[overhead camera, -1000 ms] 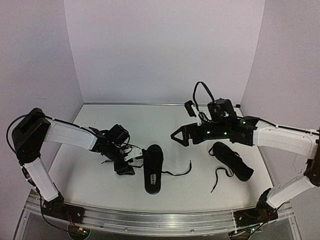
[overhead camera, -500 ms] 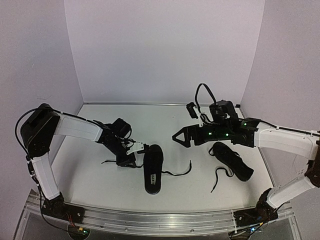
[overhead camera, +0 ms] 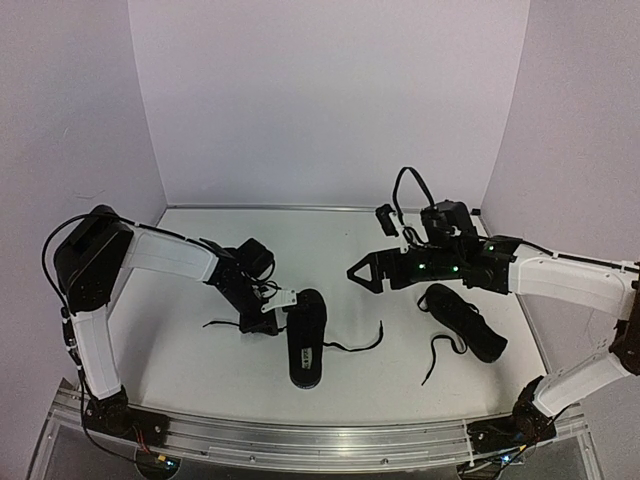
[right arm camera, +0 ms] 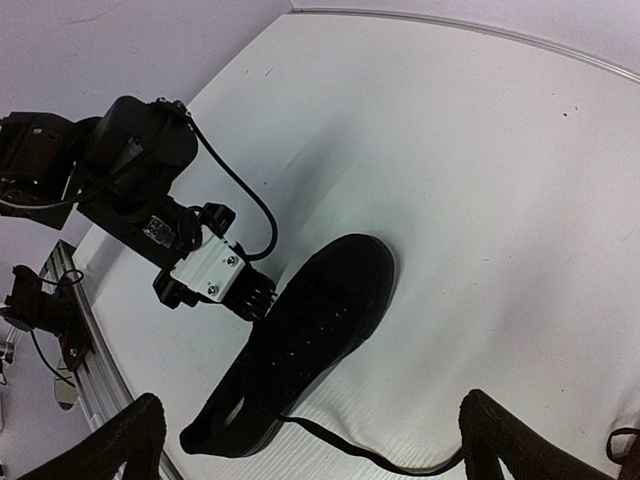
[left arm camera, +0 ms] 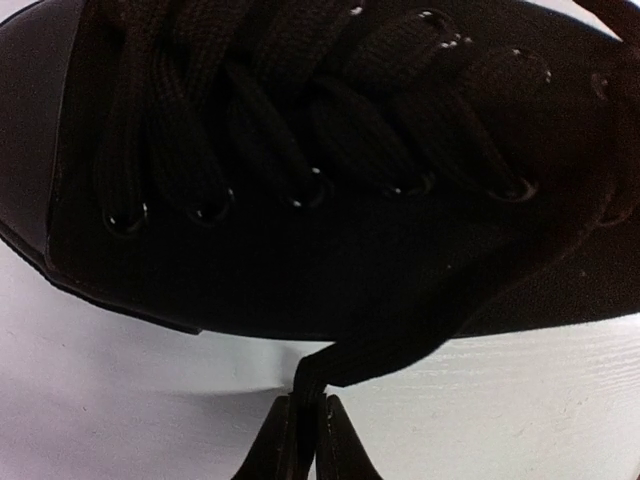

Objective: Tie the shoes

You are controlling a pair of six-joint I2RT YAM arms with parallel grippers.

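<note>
One black shoe (overhead camera: 307,340) lies at the table's middle front, toe pointing away, and fills the top of the left wrist view (left arm camera: 330,170). My left gripper (overhead camera: 281,314) sits low at its left side, shut on a flat black lace (left arm camera: 380,355) that comes down over the shoe's side; the fingertips (left arm camera: 337,440) pinch it just above the table. The right wrist view shows the same shoe (right arm camera: 300,335) with the left gripper (right arm camera: 255,297) against it. The second shoe (overhead camera: 463,322) lies to the right. My right gripper (overhead camera: 362,272) hovers open above the table between the shoes, holding nothing.
A loose lace end (overhead camera: 362,345) trails right of the middle shoe, another (overhead camera: 222,323) left of it. The right shoe's lace (overhead camera: 436,358) curls toward the front. White walls close in the table; a metal rail (overhead camera: 320,440) runs along the near edge.
</note>
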